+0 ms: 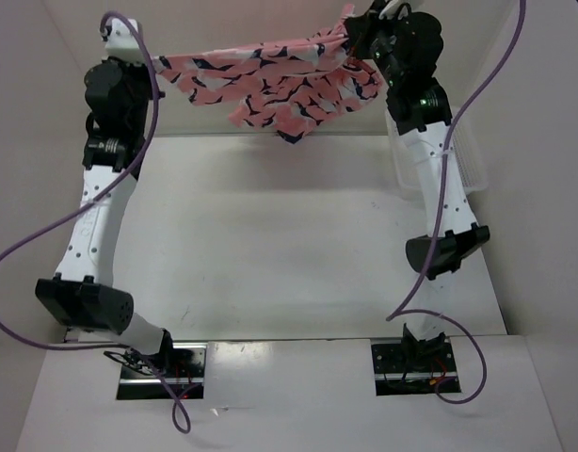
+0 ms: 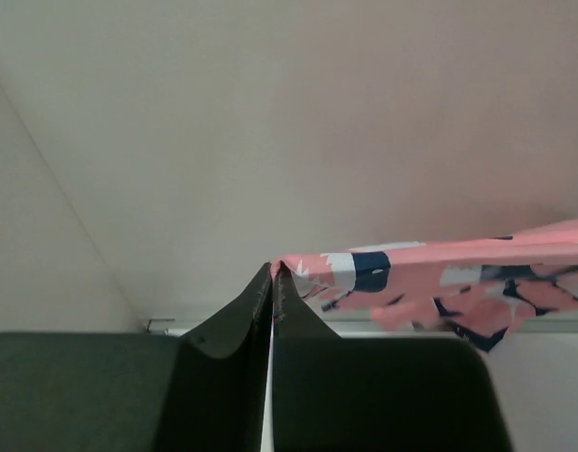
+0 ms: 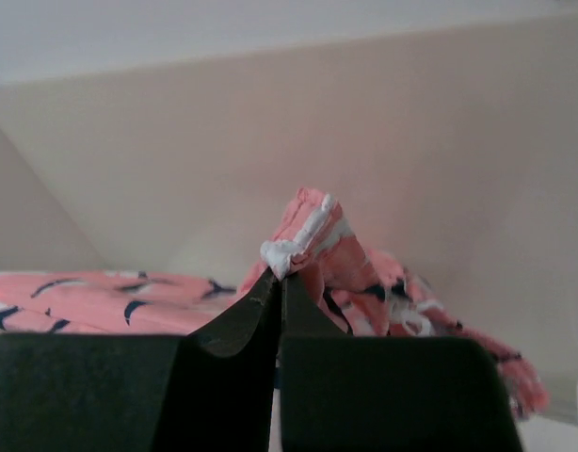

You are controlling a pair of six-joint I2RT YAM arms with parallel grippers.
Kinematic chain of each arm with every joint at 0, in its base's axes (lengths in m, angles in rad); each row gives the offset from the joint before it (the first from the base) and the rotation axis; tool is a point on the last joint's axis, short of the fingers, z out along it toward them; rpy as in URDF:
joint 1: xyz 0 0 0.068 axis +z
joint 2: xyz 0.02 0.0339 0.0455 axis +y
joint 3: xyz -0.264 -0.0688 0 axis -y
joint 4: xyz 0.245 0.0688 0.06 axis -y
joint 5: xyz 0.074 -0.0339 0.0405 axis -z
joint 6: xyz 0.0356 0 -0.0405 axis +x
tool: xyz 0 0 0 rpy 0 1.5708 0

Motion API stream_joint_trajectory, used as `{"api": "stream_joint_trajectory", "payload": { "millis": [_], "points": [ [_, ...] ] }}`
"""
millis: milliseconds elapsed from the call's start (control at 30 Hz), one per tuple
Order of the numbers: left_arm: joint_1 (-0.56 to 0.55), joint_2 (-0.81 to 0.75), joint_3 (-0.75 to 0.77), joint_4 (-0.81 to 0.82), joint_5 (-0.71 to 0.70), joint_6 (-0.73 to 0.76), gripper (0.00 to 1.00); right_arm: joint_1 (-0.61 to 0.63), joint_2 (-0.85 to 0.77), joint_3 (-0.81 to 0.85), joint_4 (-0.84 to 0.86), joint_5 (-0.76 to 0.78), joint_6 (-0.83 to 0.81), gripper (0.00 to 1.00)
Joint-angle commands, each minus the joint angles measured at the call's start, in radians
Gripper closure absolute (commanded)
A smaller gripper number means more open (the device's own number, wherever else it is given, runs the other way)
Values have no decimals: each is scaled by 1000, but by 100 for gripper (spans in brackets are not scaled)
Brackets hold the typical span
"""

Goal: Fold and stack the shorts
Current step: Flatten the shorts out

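Observation:
The salmon-pink shorts (image 1: 270, 85) with navy and white bird shapes hang stretched in the air between both grippers at the far side of the table. My left gripper (image 1: 155, 62) is shut on their left corner; in the left wrist view the gripper (image 2: 273, 271) pinches the fabric edge and the shorts (image 2: 440, 282) run off to the right. My right gripper (image 1: 357, 36) is shut on the right end; in the right wrist view the gripper (image 3: 276, 275) clamps a bunched fold of the shorts (image 3: 317, 235). The lower part sags toward the middle.
The white table (image 1: 270, 245) lies below the hanging shorts. A white mesh basket (image 1: 463, 155) stands at the far right, partly behind the right arm. Light walls close in the back and both sides.

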Motion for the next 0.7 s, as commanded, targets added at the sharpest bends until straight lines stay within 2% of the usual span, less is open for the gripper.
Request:
{"api": "stream_joint_trajectory", "payload": {
  "millis": [0,67,100,167,200,233,300,400,467,667],
  "points": [
    [4,-152,-260,-82,-99,9,100,-32,-157,-293,-77,7,-54,100],
    [-22,-287,-437,-120,-99,9,100,-32,-245,-507,-65,-30,-54,100],
    [-39,-330,-593,-145,-99,9,100,-32,-339,-725,-56,-74,-54,100],
    [-103,-448,-726,-250,-108,9,100,-32,-427,-938,-44,-125,-54,100],
    [-128,-484,-789,-279,-117,9,100,-32,-508,-1133,-43,-169,-71,100],
    [-151,-519,-891,-311,-117,9,100,-32,-547,-1223,-43,-190,-88,100],
    [-212,-617,-967,-416,-117,9,100,-32,-611,-1438,-69,-216,-156,100],
    [-272,-729,-1062,-573,-103,9,100,-32,-703,-1586,-138,-277,-238,100],
    [-292,-804,-1088,-648,-94,9,100,-32,-742,-1621,-181,-332,-279,100],
    [-301,-889,-1069,-805,-39,9,100,-32,-762,-1613,-234,-343,-399,100]
  ]
}}
